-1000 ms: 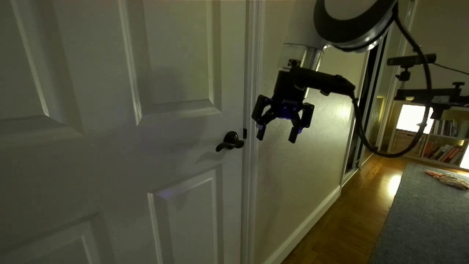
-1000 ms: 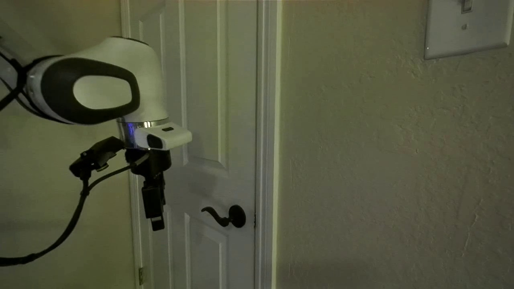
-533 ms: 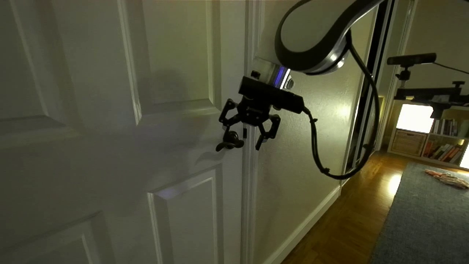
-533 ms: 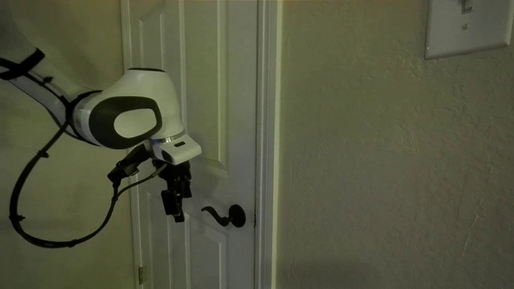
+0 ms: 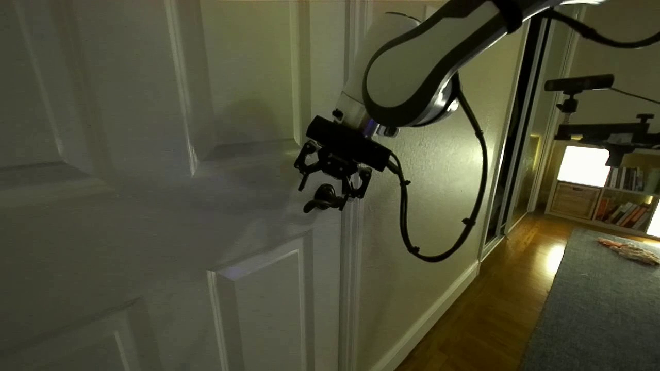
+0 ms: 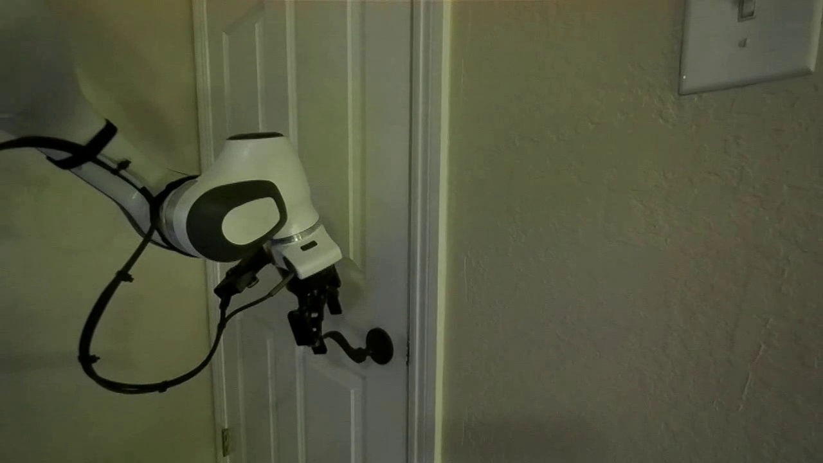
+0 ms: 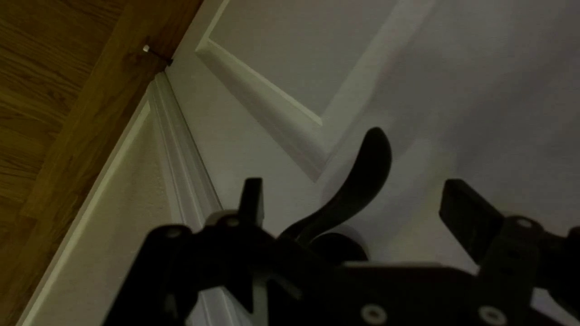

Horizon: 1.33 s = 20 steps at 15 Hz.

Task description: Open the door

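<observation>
The white panelled door (image 5: pixel 154 232) stands closed in its frame. It also shows in an exterior view (image 6: pixel 386 270) and fills much of the wrist view (image 7: pixel 272 149). Its black lever handle (image 5: pixel 317 204) is level, and shows in an exterior view (image 6: pixel 360 350) too. My gripper (image 5: pixel 321 199) is open, tilted, with its fingertips close to the handle. In an exterior view the gripper (image 6: pixel 326 331) is at the lever's free end. In the wrist view the lever (image 7: pixel 358 185) lies between the spread fingers of the gripper (image 7: pixel 352 180), nearer the left one. I cannot tell whether they touch.
The door frame (image 5: pixel 353 268) and a wall (image 5: pixel 423 247) stand beside the handle. A light switch plate (image 6: pixel 746 51) is on the wall. A cable (image 5: pixel 405 221) hangs in a loop from the arm. A grey rug (image 5: pixel 593 309) lies on the wooden floor.
The arm has moved down and toward the door, tilting the gripper. The gripper has come from beside the door frame to the lever handle. The door and lever have not moved.
</observation>
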Each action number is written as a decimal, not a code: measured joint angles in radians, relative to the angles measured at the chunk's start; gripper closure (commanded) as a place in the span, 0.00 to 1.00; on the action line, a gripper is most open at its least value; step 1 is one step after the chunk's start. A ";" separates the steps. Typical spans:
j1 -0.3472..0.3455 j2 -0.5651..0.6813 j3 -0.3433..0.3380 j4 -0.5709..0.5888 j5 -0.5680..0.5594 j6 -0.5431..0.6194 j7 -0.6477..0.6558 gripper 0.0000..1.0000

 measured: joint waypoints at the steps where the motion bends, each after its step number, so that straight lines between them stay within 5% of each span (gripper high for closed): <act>1: 0.000 0.013 0.000 0.016 0.000 0.000 0.008 0.29; 11: 0.003 0.055 0.003 0.074 0.002 -0.017 0.024 0.87; 20: 0.003 0.064 0.003 0.063 0.004 -0.014 0.036 0.86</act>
